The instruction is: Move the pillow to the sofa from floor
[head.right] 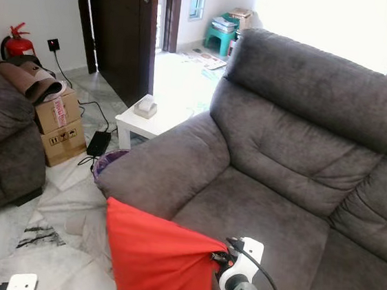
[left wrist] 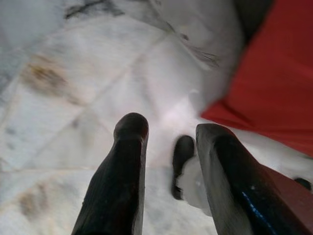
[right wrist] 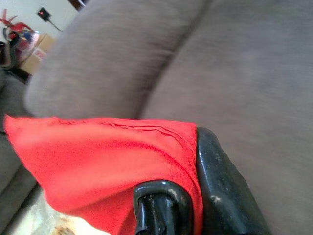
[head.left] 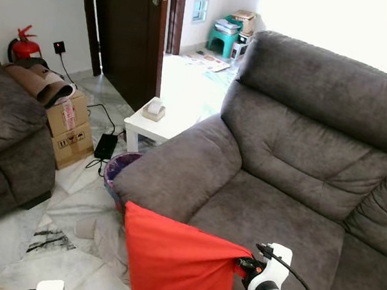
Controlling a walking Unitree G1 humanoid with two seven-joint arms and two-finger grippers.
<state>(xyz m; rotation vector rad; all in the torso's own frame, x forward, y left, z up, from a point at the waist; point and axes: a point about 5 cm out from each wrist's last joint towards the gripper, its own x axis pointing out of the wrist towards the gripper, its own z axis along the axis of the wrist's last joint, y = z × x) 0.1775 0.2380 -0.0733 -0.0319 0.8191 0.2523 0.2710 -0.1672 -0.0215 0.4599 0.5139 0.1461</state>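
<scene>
Pillow (head.left: 174,264), red, hangs at six o'clock in the head views, one corner pinched between the fingers of the right tool (right wrist: 183,196), just in front of the grey sofa (head.left: 295,163) seat. Left tool (left wrist: 168,161) is spread above the marble floor (left wrist: 63,83).

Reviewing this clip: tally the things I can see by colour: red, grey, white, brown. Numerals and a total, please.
Red: 2, the pillow held by the right pincer and the extinguisher.
Grey: 2, the sofa and a second sofa.
White: 3, the table and the housings of both tools.
Brown: 5, two stacked boxes, the door, the rolled mat and the wooden cabinet.
Total: 12
</scene>
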